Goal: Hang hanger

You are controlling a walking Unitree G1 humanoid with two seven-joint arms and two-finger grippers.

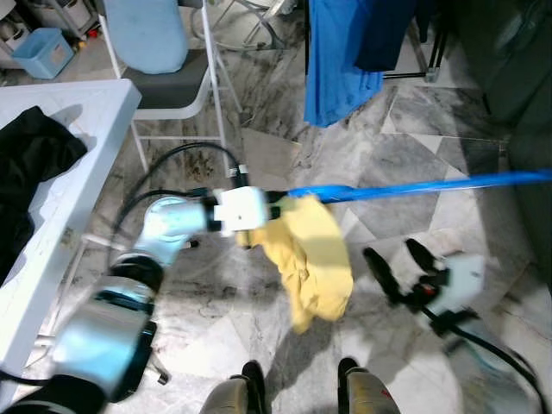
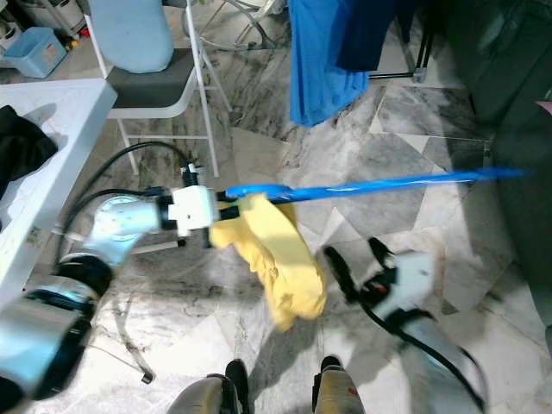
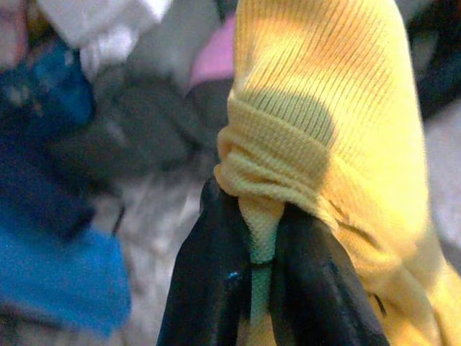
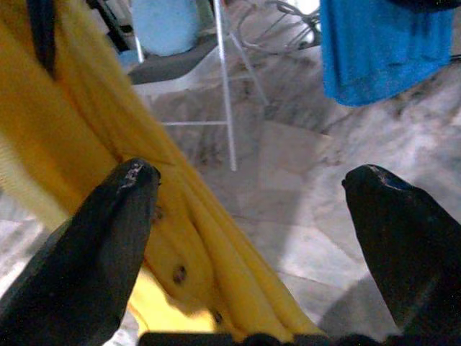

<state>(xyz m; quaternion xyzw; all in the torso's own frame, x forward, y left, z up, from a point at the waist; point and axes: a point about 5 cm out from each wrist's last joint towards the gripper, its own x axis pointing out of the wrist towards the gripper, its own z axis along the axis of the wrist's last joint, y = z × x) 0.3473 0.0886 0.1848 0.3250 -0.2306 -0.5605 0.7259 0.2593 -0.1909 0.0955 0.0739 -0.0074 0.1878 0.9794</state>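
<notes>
A yellow garment is held over the marble floor, bunched at its top between the clenched fingers of the left pincer. A blue hanger is seen reaching from that pincer toward the right. The right pincer is spread wide, grasping nothing, just beside the garment. A white worktop with black cloth stands at the left.

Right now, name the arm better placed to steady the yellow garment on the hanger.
Right. The right gripper is open and free, just beside the hanging yellow garment. The left gripper is shut on the garment where it meets the blue hanger.
</notes>
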